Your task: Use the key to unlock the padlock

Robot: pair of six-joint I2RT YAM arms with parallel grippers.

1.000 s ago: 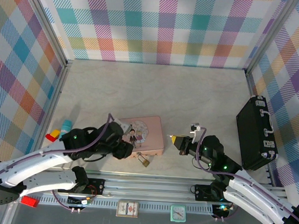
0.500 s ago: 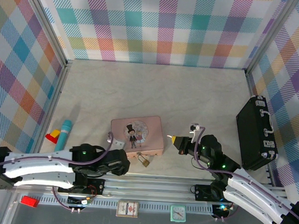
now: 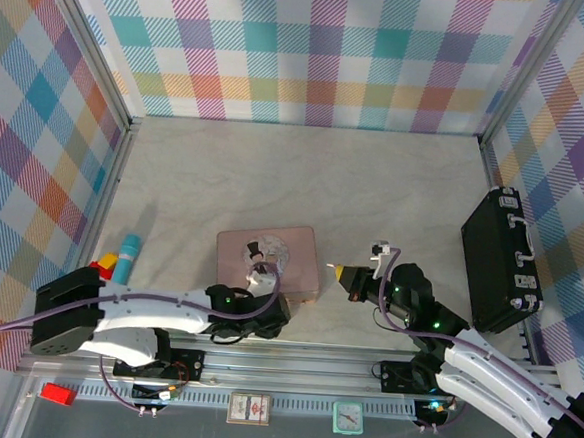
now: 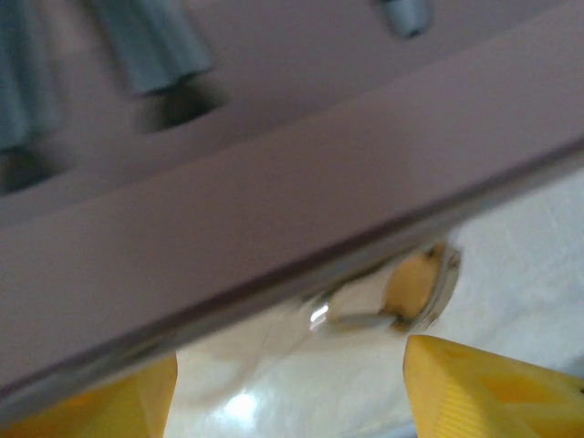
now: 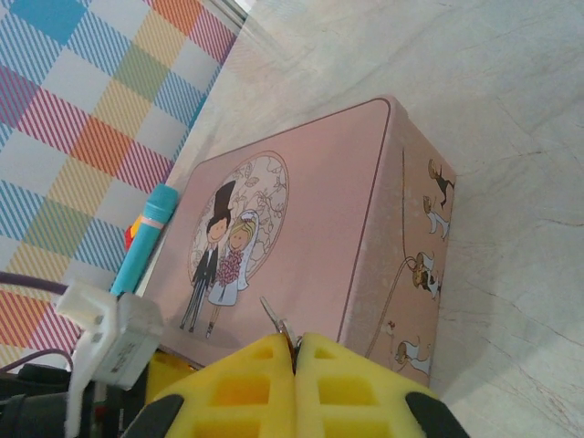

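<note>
left wrist: brass padlock [image 4: 415, 283], silver shackle, blurred against the pink tin [image 4: 274, 182] front wall, on the pale counter [image 4: 529, 265]; left hand [image 4: 290, 401] released, yellow fingers wide apart | right wrist: right hand [image 5: 294, 351] clenched on slim key [image 5: 272, 312] | top: left arm [image 3: 155, 310] covers padlock; black case [image 3: 500, 259] far right

One pink tin [image 3: 290, 251], one black case [image 3: 500, 259] and one blue tube [image 3: 126, 258] are lying on the worktop [image 3: 305, 180]. One red and yellow block [image 3: 102, 263] is sitting by the tube. One little gold padlock [image 4: 411, 285] and one thin key [image 5: 272, 312] are showing too.
</note>
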